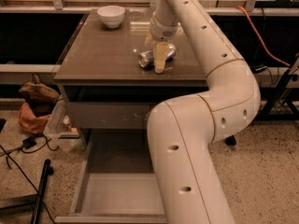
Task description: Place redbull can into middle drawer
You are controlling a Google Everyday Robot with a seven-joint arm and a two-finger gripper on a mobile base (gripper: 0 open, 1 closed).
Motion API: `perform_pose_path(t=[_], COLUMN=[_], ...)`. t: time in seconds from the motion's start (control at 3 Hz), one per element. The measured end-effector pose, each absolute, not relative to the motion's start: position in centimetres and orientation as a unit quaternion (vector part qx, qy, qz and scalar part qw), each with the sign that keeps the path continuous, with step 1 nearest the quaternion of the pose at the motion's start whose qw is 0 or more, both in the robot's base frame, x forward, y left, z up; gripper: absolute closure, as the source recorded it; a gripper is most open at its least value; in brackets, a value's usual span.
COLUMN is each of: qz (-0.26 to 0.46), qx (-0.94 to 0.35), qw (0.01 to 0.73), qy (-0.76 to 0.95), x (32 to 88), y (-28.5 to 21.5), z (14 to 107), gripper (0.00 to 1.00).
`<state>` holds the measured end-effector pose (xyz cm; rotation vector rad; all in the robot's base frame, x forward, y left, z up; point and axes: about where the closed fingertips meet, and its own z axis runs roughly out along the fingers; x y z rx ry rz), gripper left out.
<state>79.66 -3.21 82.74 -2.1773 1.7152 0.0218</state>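
The redbull can is a shiny silver can lying on its side on the brown tabletop, right of centre. My gripper reaches down from the long white arm and sits right over the can's right half, covering part of it. The can rests on the table. The middle drawer is pulled open low down in front of the cabinet; the part of its smooth grey floor that shows is bare, and my arm hides its right side.
A white bowl stands at the table's back left. A closed drawer front with pale scratches sits above the open drawer. An orange-brown bag, cables and a black pole lie on the floor at left.
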Motion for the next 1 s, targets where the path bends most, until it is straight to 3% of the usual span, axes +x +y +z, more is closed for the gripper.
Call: perform_pose_path(t=[0.67,1.0], qz=[0.007,-0.003], qx=[-0.772,-0.752], qw=[0.185,0.209], qy=[0.608,0.626], x=[79.5,79.0], y=[-3.1,-4.2], z=[83.5,87.0], gripper=[0.87,1.00])
